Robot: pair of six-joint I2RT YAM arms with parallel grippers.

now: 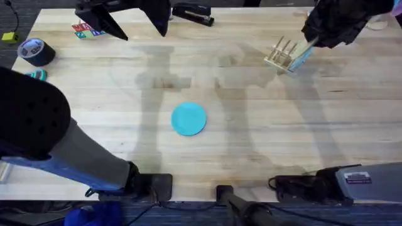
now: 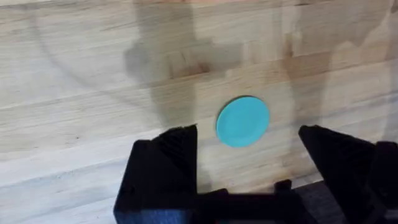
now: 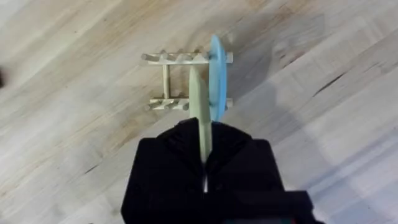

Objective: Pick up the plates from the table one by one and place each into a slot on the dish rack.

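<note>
Letters can be read on the coloured blocks at the upper left; a white label sits on the grey box at the right arm's base, but its print is too small to make out.

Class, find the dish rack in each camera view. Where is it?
Overhead: dish rack upper right.
Right wrist: centre, beyond the jaws holding the cream plate.
Left wrist: faces the turquoise plate instead.
Shared landmark: the pale blue plate standing in the rack.

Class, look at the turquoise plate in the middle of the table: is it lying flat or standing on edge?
Flat. The turquoise plate shows its full round face on the table, and the left wrist view shows it the same way.
</note>
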